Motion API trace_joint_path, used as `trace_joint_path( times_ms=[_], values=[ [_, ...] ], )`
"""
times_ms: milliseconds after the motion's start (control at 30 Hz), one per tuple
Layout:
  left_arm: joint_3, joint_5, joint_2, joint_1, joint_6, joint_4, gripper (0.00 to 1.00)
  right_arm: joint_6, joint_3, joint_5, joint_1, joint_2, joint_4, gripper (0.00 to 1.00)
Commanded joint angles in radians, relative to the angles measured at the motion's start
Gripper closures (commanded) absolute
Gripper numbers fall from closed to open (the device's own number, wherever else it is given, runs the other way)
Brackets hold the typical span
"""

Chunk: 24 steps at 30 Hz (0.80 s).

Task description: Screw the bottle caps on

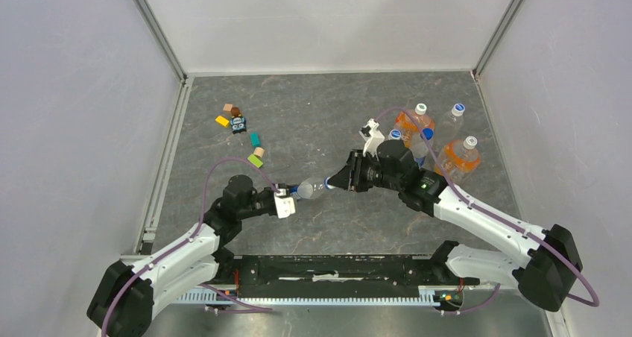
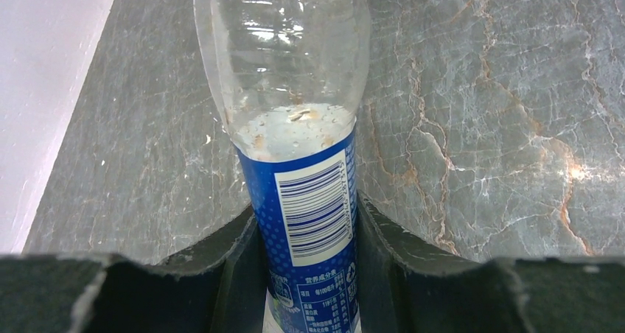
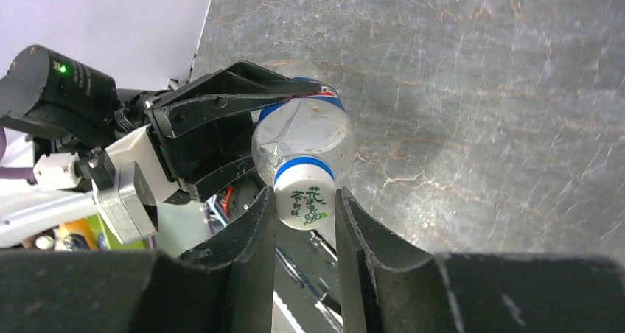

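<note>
A clear bottle with a blue label band (image 1: pixel 314 189) hangs on its side above the table, between the two arms. My left gripper (image 1: pixel 288 197) is shut on its labelled body (image 2: pixel 306 200), one finger on each side (image 2: pixel 306 219). The bottle's neck points at my right gripper (image 1: pixel 337 182). A white cap with green print (image 3: pixel 304 201) sits on that neck, and my right gripper (image 3: pixel 304 194) is shut on the cap. In the right wrist view the bottle's clear shoulder (image 3: pixel 302 138) and the left gripper (image 3: pixel 221 116) lie behind the cap.
Several bottles stand in a cluster at the back right, two with orange labels (image 1: pixel 410 122) (image 1: pixel 462 158) and a clear one (image 1: pixel 452 122). Small toy blocks (image 1: pixel 256 158) and a figure (image 1: pixel 238 122) lie at the back left. White walls enclose the table.
</note>
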Motion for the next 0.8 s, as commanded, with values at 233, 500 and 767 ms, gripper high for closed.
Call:
trace_joint_path(
  times_ms=[233, 500, 767],
  values=[
    [0.054, 0.152, -0.036, -0.055, 0.118, 0.182, 0.55, 0.305, -0.035, 0.084, 0.065, -0.022, 0.033, 0.73],
    [0.059, 0.154, -0.035, -0.059, 0.113, 0.145, 0.54, 0.09, 0.0, 0.117, 0.064, -0.075, 0.116, 0.03],
    [0.07, 0.155, -0.016, -0.061, 0.1, 0.119, 0.54, -0.19, 0.05, 0.117, 0.044, -0.161, 0.095, 0.02]
  ],
)
